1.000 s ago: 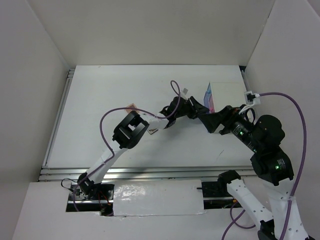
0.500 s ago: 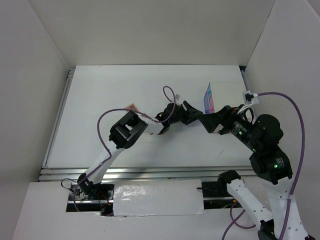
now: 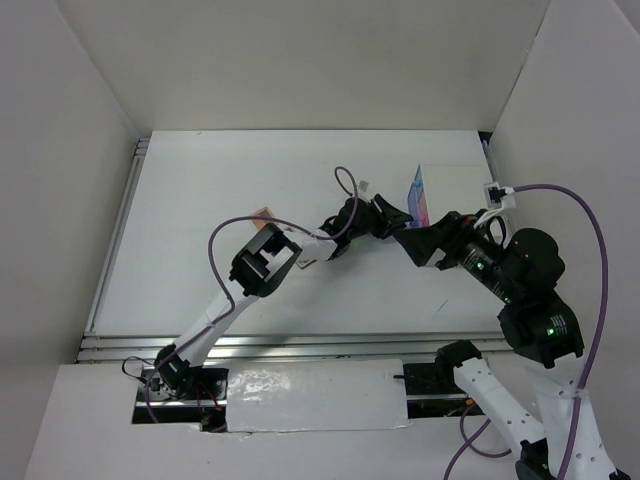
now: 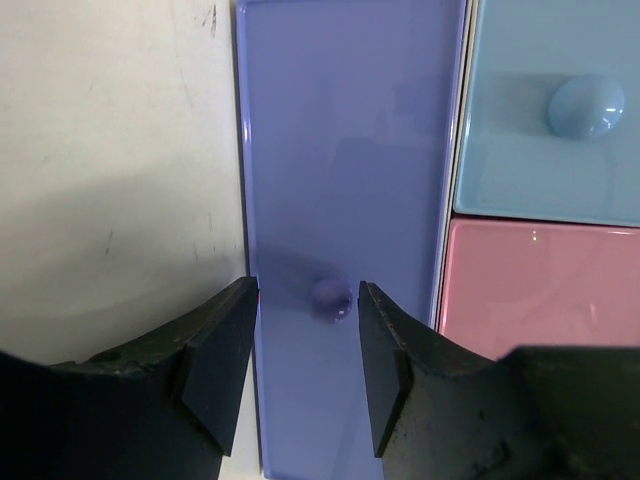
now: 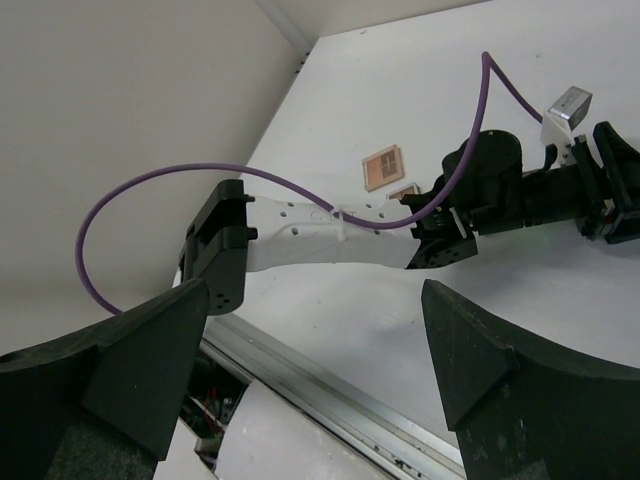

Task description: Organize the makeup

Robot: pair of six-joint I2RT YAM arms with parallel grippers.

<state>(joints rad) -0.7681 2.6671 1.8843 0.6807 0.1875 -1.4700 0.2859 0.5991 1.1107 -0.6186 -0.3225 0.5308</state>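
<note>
top view: left gripper (image 3: 385, 215) is reaching at the front of the white box (image 3: 452, 185), right gripper (image 3: 413, 240) is held high above the table. a pinkish palette (image 3: 263, 213) is lying on the table (image 3: 190, 210), well apart to the left.

left wrist: jaws are standing open, the purple drawer (image 4: 345, 150) and its knob (image 4: 330, 298) showing between them, not gripped.

right wrist: jaws are spread wide, holding nothing. two palettes (image 5: 382, 167) are lying beyond the left arm (image 5: 320, 235).

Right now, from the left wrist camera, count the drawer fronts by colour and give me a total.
purple drawer front: 1
light blue drawer front: 1
pink drawer front: 1
Total: 3
</note>
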